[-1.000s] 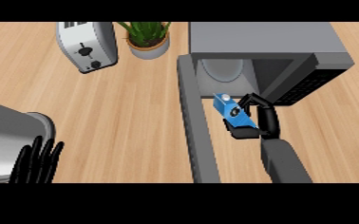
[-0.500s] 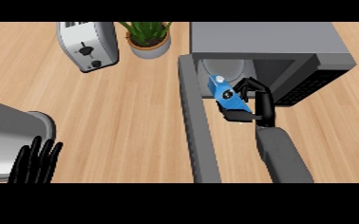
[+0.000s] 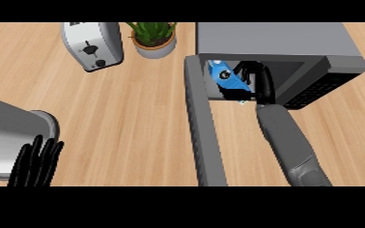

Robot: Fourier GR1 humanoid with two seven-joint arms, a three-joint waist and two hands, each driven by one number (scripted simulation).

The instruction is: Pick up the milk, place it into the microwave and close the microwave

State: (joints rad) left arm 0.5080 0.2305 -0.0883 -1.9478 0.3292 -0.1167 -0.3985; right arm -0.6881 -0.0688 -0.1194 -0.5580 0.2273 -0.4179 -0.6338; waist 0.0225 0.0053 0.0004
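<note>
holding milk (image 3: 226, 77) w/ right hand (image 3: 258, 79) inside microwave (image 3: 274, 43), door (image 3: 203, 125) open alongside.

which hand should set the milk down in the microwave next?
Right. The right hand is curled round the milk at the microwave opening. The left hand rests open at the lower left, away from the open door.
</note>
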